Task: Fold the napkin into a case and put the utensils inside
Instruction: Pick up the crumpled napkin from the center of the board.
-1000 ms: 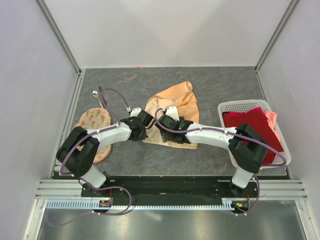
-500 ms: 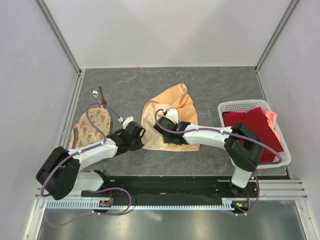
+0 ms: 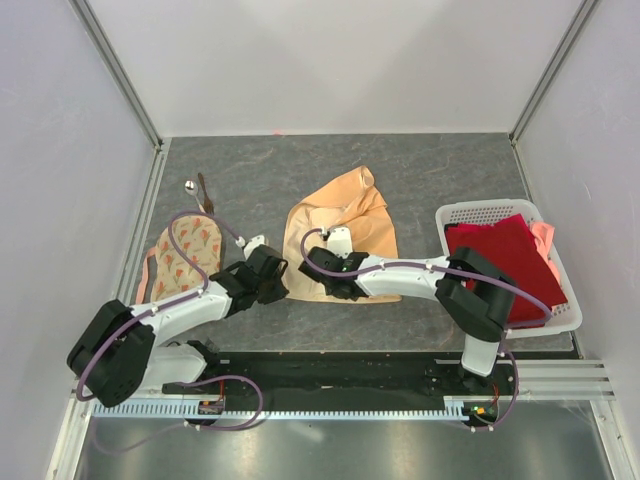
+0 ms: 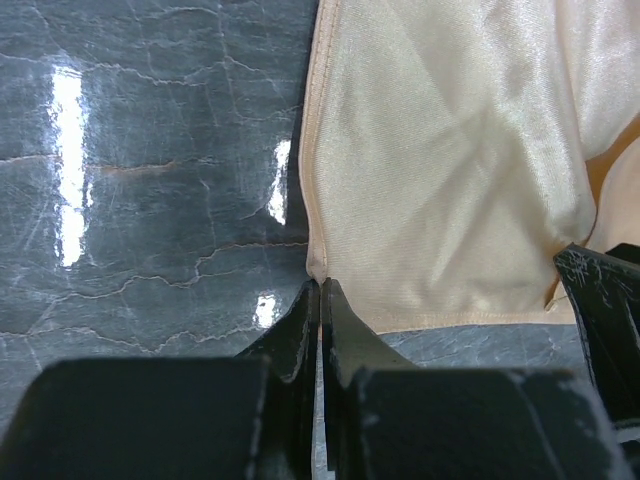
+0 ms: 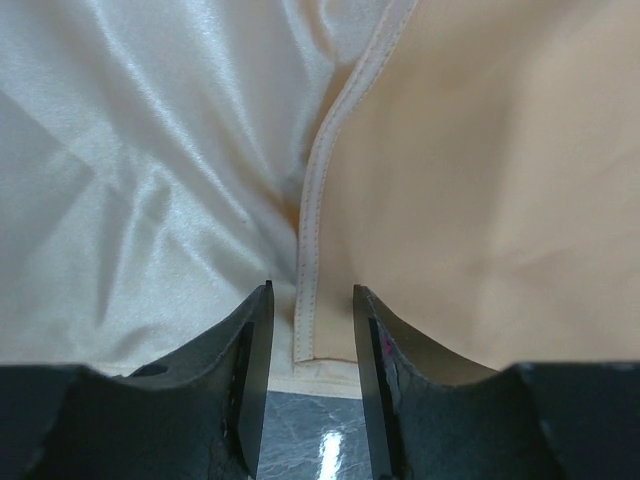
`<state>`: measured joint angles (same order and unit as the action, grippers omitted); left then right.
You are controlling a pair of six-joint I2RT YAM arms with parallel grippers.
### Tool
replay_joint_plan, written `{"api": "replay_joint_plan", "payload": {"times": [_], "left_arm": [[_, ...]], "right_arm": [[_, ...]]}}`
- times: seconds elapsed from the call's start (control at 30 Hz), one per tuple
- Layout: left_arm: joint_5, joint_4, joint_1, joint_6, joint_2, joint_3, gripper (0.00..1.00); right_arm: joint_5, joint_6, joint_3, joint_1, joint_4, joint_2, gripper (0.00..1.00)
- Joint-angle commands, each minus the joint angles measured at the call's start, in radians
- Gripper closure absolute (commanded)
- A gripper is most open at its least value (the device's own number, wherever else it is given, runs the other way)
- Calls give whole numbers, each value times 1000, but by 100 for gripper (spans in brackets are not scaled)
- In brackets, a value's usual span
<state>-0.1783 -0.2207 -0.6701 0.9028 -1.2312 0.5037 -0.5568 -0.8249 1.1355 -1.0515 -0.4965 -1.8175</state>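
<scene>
Napkin point(image 3: 340, 212) rumpled mid table point(image 3: 250, 160). Left gripper point(image 4: 319, 290) closed, tips at its left hem (pinch unclear). Right gripper point(image 5: 310, 305) jaws apart, straddling a hem. Spoon point(image 3: 190, 186) back-left, well apart.

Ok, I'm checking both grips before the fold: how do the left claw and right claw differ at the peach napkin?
The left claw is shut, jaws together; the right claw is open, jaws apart. The left claw meets the napkin at its corner, beside the dark table; the right claw straddles a stitched hem over the cloth. Whether the left claw pinches cloth is unclear. Both sit low at the napkin's near edge.
</scene>
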Motion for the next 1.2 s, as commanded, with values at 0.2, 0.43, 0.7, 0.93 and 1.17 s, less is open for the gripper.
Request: {"api": "replay_joint_plan", "payload": {"times": [0.2,0.43,0.7,0.93,1.17], "left_arm": [[-3,38,-6,39,56,-19,98],[-12,23,-6,41,78,-19,98],[-39,-38,-5,15,151,36,98],[-99,-120,-2,-36,265,134,98],[-61,-154,-2,-38,331,128,98]], "right_arm": [[-86,-29,29,-1,-34,-29,67],[-94,0,29,-1,-48,35,86],[-98,55,-2,10,-68,210,100],[78,185,-123,135,57,430,93],[271,274,-227,217,116,443,99]]}}
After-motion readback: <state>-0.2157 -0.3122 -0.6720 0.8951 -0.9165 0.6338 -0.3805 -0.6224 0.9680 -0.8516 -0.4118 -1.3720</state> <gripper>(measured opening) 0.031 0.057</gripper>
